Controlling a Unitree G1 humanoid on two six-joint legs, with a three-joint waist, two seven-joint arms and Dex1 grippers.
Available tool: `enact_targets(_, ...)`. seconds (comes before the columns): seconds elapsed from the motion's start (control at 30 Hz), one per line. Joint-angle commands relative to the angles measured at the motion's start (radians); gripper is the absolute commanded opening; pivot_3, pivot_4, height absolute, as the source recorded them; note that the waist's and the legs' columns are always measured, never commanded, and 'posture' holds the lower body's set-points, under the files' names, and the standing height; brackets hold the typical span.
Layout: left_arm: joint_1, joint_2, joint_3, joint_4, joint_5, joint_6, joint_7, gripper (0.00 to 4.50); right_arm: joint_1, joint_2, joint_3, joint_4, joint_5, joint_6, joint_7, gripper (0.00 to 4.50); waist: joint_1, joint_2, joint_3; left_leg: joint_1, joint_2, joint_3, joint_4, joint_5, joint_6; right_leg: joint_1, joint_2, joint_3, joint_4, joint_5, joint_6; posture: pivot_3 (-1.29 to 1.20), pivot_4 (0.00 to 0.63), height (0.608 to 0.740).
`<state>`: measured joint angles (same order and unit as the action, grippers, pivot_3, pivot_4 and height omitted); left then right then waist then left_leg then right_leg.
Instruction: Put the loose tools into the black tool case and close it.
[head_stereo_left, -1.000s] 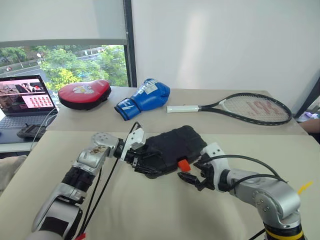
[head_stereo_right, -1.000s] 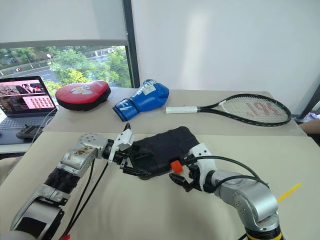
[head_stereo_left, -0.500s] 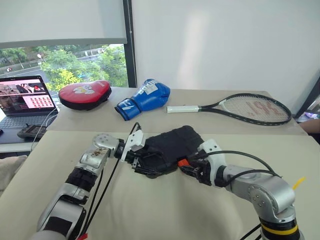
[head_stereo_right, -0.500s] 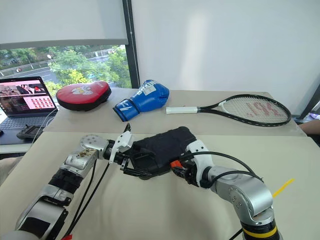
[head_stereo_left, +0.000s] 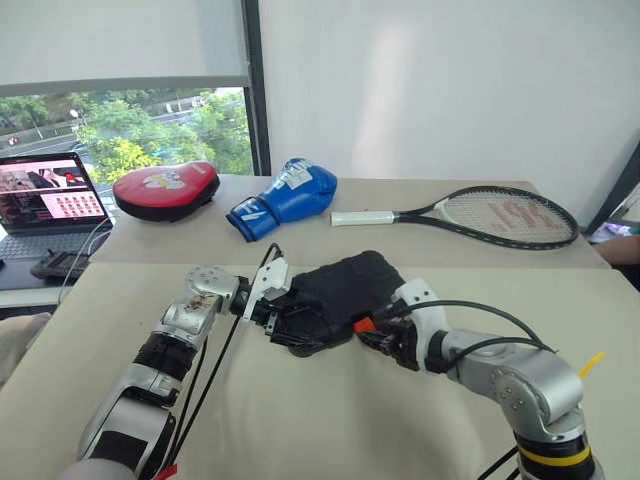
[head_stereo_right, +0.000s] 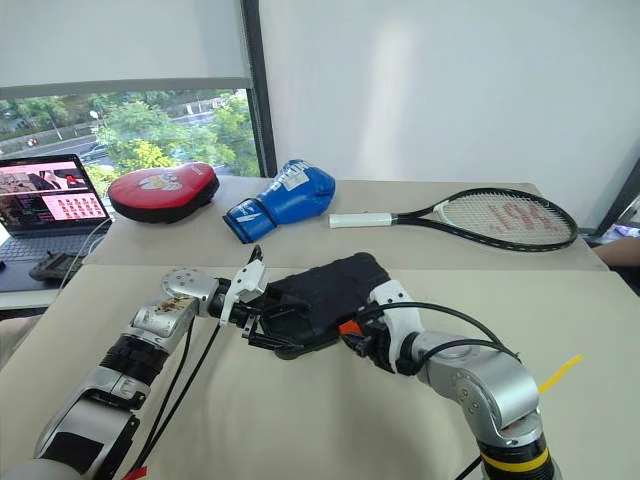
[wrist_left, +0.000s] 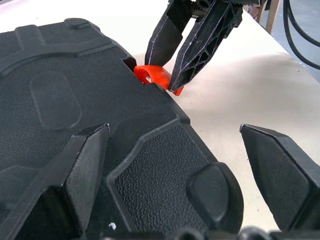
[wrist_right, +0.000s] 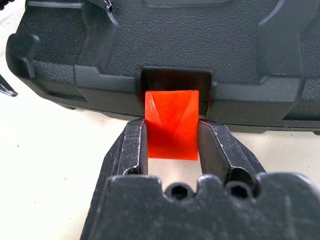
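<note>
Tool case: the black tool case (head_stereo_left: 345, 290) lies shut on the near beige table (head_stereo_left: 330, 420), roughly at its middle, between the two arms; its textured, ribbed lid faces up.
Latch: a small orange latch (wrist_right: 172, 123) sticks out of a notch in the case's front edge, on the side toward the right arm.
Right gripper: the right gripper (wrist_right: 173, 137) is narrowed onto the latch, one black finger (wrist_right: 134, 145) pressed against each side of the orange tab; from the left wrist view the same two fingers come down onto the tab from above the case's edge.
Left gripper: the left gripper (wrist_left: 175, 175) stands wide and holds nothing; one finger (wrist_left: 85, 165) rests over the lid near a rounded corner, the other is off the edge, above the bare table.
Left arm: it reaches in from the near left, with black cables (head_stereo_left: 205, 385) hanging along it.
Far table: a second beige table (head_stereo_left: 420, 235) stands behind the near one, a seam between them.
Racket: a tennis racket (head_stereo_left: 490, 215) with a white grip lies on the far table, to the right, well apart from the case.
Boxing glove: a blue boxing glove (head_stereo_left: 285, 198) lies at the middle of the far table.
Punch pad: a red-and-black oval punch pad (head_stereo_left: 166, 188) lies left of the glove.
Laptop: an open laptop (head_stereo_left: 45, 205) with a lit screen is at the far left, by the window (head_stereo_left: 130, 130).
</note>
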<state>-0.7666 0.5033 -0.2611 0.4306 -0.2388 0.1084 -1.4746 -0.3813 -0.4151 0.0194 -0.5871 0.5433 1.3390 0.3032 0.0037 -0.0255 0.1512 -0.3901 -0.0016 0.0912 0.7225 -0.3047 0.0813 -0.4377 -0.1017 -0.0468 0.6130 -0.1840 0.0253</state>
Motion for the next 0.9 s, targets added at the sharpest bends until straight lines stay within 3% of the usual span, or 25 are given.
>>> enact_targets(0.03, 0.016, -0.010, -0.019, 0.008, 0.024, 0.009, -0.005, 4.50, -0.013, 0.006, -0.010, 0.007, -0.005, -0.057, 0.010, 2.16, -0.002, 0.000, 0.000, 0.000, 0.000, 0.000, 0.000, 0.000, 0.000, 0.000, 0.000, 0.000, 0.000, 0.000, 0.000, 0.00, 0.150, 0.740)
enact_targets(0.17, 0.014, -0.016, -0.016, 0.010, 0.030, 0.009, 0.004, 4.50, 0.007, -0.028, -0.025, -0.018, -0.009, -0.058, 0.015, 3.39, -0.001, 0.000, 0.000, 0.000, 0.000, 0.000, 0.000, -0.001, 0.001, 0.000, 0.000, 0.000, 0.000, 0.000, 0.000, 0.00, 0.150, 0.740)
enact_targets(0.3, 0.015, -0.017, -0.011, 0.011, 0.033, 0.008, 0.008, 4.50, 0.041, -0.103, -0.111, -0.098, 0.068, 0.014, 0.077, 3.39, 0.003, 0.000, 0.000, -0.001, 0.000, 0.000, 0.001, 0.000, 0.001, 0.000, -0.001, 0.000, -0.001, 0.000, 0.000, 0.00, 0.150, 0.740)
enact_targets(0.47, 0.011, -0.018, -0.009, 0.017, 0.036, 0.008, 0.011, 4.50, 0.044, -0.117, -0.175, -0.109, 0.143, 0.061, 0.114, 2.03, 0.004, 0.000, 0.000, -0.001, 0.000, 0.000, 0.001, -0.002, 0.003, 0.000, -0.001, 0.000, -0.001, 0.000, 0.000, 0.00, 0.150, 0.740)
enact_targets(0.63, 0.006, -0.018, -0.009, 0.013, 0.038, 0.014, 0.015, 4.50, 0.012, -0.078, -0.133, -0.063, 0.140, 0.047, 0.091, 0.25, 0.004, 0.000, 0.000, -0.001, 0.000, 0.000, 0.001, -0.002, 0.004, 0.000, -0.001, 0.000, -0.001, 0.001, 0.000, 0.00, 0.150, 0.740)
enact_targets(0.67, 0.007, -0.017, -0.010, 0.010, 0.038, 0.016, 0.016, 4.50, 0.004, -0.066, -0.114, -0.047, 0.130, 0.036, 0.083, 0.09, 0.004, 0.000, 0.000, 0.000, 0.000, 0.000, 0.001, -0.002, 0.004, 0.000, -0.001, 0.000, -0.001, 0.001, 0.000, 0.00, 0.150, 0.740)
enact_targets(0.9, 0.016, -0.009, -0.011, -0.016, 0.040, 0.033, 0.020, 4.50, -0.025, -0.042, -0.002, 0.114, 0.028, -0.087, 0.064, 0.09, 0.002, 0.000, 0.000, 0.000, 0.000, 0.000, 0.001, -0.002, 0.003, 0.000, -0.001, 0.000, -0.001, 0.001, 0.000, 0.00, 0.150, 0.740)
